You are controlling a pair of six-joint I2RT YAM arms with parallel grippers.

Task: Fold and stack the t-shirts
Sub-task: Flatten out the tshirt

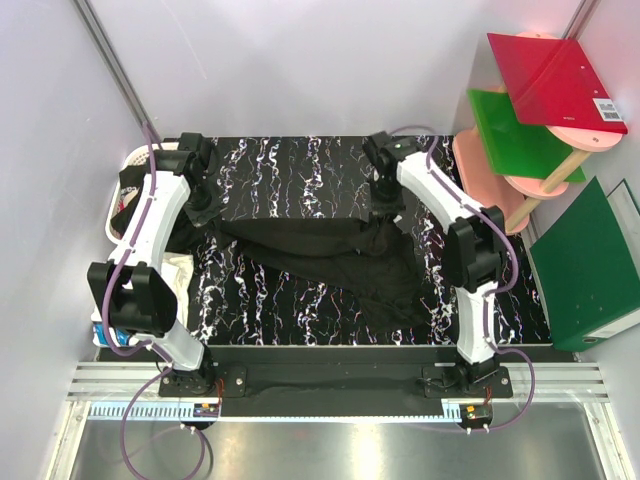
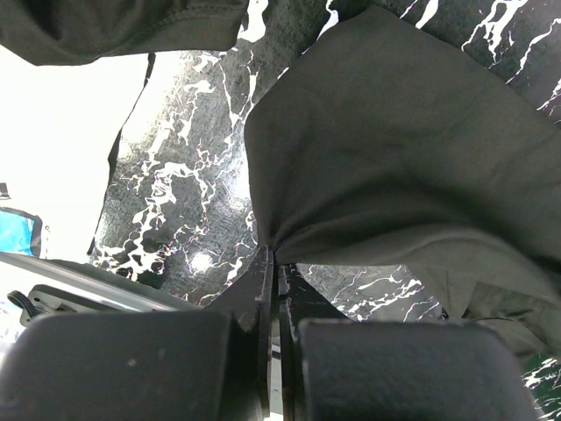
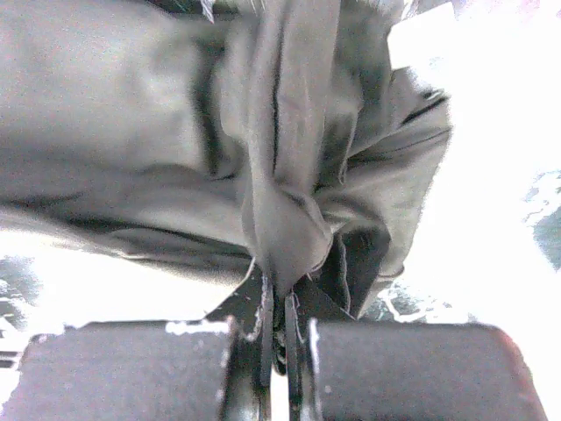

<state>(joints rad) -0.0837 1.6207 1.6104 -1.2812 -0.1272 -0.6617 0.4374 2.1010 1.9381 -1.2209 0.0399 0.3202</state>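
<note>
Matt soft cloth: black t-shirt [image 1: 330,255]; glossy marbled table [image 1: 290,170].

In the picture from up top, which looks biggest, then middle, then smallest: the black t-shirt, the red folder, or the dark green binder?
1. black t-shirt
2. dark green binder, cut off by the picture's edge
3. red folder
The binder and folder look close, so that pair is unsure.

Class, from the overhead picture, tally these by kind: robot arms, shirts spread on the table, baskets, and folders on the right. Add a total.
Robot arms: 2, the left arm and the right arm
Shirts spread out: 1, the black shirt
Baskets: 1, the white basket
Folders: 3, the red folder, the light green folder, the dark green folder
Total: 7
</note>
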